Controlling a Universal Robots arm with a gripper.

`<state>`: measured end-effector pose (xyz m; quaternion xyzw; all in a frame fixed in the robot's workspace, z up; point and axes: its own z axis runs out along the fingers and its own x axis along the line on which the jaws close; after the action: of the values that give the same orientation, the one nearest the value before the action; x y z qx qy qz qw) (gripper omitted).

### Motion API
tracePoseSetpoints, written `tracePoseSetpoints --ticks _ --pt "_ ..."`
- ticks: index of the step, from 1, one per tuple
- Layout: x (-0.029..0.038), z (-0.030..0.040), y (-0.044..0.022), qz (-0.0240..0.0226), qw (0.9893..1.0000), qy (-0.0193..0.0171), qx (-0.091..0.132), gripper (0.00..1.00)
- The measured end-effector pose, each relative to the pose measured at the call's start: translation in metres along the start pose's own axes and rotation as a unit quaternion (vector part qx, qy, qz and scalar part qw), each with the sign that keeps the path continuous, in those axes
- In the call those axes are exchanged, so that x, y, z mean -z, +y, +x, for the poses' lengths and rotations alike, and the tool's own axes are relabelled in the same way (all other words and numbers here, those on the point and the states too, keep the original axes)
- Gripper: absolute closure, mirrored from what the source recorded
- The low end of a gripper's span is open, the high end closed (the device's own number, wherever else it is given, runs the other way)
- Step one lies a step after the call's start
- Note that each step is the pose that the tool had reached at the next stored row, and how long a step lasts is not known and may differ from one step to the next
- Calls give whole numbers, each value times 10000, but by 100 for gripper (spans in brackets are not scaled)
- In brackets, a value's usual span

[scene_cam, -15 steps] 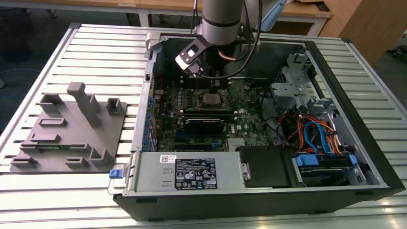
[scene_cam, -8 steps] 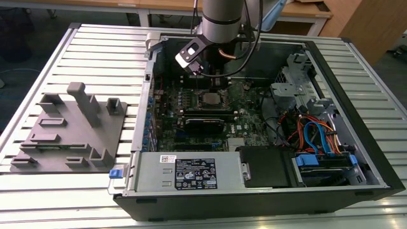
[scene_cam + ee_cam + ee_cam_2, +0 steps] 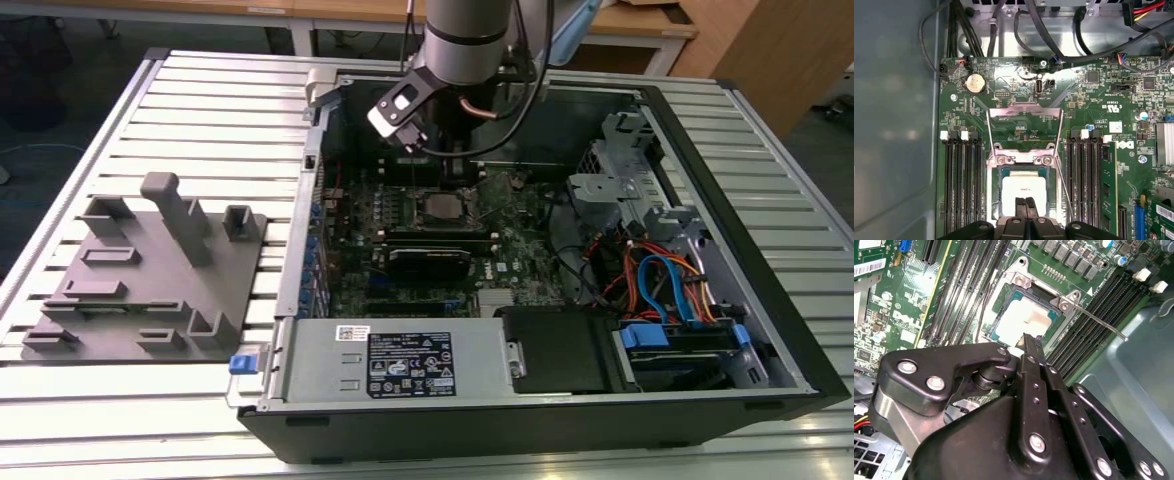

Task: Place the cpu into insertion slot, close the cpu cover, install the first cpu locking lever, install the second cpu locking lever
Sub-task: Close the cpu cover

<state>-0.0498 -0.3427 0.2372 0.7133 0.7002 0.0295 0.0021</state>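
The cpu (image 3: 1024,187), a pale square chip, lies in the insertion slot (image 3: 995,176) on the green motherboard (image 3: 1094,105). My gripper (image 3: 1026,206) hangs just over the chip's near edge with its two black fingers pressed together and nothing between them. In the second wrist view the gripper (image 3: 1030,340) points at the cpu (image 3: 1021,320). The cpu cover (image 3: 1024,114), a thin silvery frame, is swung back from the socket on its hinge, open. A thin locking lever (image 3: 1099,322) sticks out sideways, unlatched. In the exterior view the gripper (image 3: 447,165) is just behind the cpu (image 3: 438,206).
Black memory slots (image 3: 961,180) flank the socket on both sides. Cables (image 3: 1054,40) run along the case wall behind it. The open computer case (image 3: 761,240) rings the board, with a power supply (image 3: 400,365) in front. A grey fixture block (image 3: 147,270) lies at the exterior view's left.
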Motion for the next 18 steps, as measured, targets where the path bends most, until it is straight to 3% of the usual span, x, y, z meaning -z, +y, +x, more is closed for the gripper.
tracePoseSetpoints --ticks 18 --pt "65 2 3 1 10000 2 0 89"
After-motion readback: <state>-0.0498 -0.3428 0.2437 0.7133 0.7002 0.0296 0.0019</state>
